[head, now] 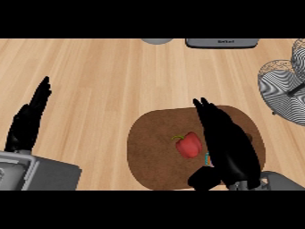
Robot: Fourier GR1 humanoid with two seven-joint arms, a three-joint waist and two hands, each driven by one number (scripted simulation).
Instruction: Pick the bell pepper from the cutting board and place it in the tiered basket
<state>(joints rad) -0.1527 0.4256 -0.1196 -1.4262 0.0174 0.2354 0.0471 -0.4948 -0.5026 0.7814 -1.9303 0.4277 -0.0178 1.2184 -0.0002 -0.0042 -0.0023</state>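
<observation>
Right hand (230,147) is over the cutting board (154,134), fingers straight and pointing away from the robot, thumb spread low toward the robot; it holds nothing. The bell pepper (189,145) lies on the board just beside this hand, on its thumb side, stem end away from the hand; contact between the two cannot be determined. The tiered basket (293,89) stands ahead of the fingertips and off to the hand's outer side, well apart from it. Left hand (26,123) rests far across the wooden counter (115,76), fingers straight, empty.
</observation>
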